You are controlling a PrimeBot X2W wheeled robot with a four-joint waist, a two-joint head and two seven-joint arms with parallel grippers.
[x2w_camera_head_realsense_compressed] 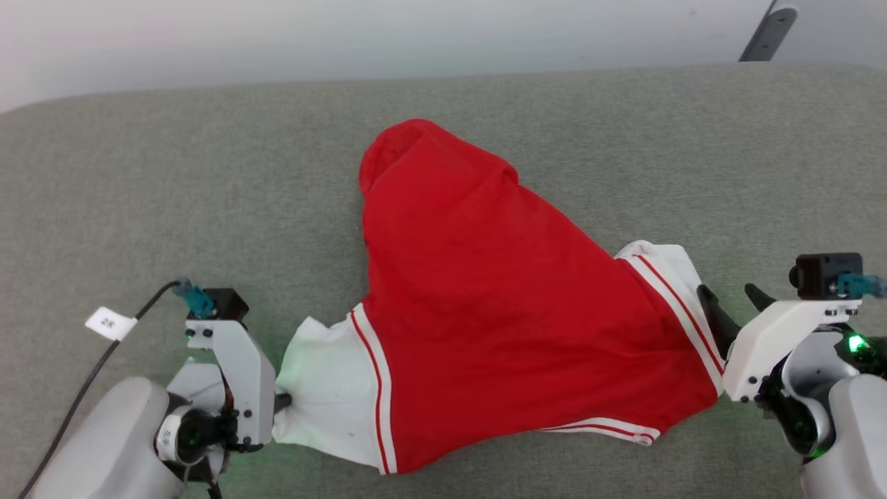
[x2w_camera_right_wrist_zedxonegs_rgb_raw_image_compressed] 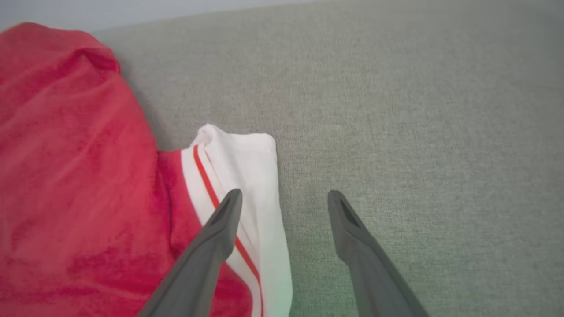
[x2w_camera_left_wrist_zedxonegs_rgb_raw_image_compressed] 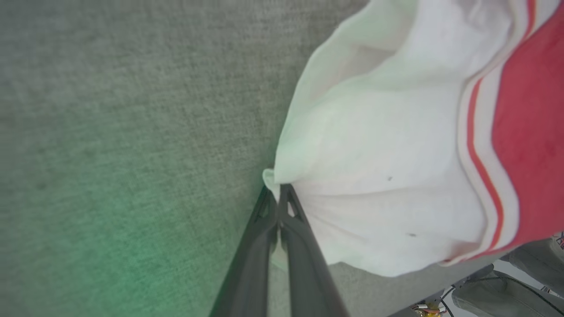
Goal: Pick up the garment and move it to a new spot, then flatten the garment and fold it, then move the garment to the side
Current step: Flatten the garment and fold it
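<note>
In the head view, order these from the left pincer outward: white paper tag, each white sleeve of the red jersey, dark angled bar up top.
1. Near white sleeve, pinched in the left pincer.
2. White paper tag, to its left.
3. Far white sleeve, right side.
4. Dark angled bar, top right.

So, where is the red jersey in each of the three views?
Head view: the garment lies in the centre, a white sleeve toward each lower corner.
Left wrist view: the garment on the right side; the left gripper is shut on its sleeve edge.
Right wrist view: the garment on the left side; the open right gripper has one finger over a sleeve.
Shared landmark: the red stripe between sleeve and body.
</note>
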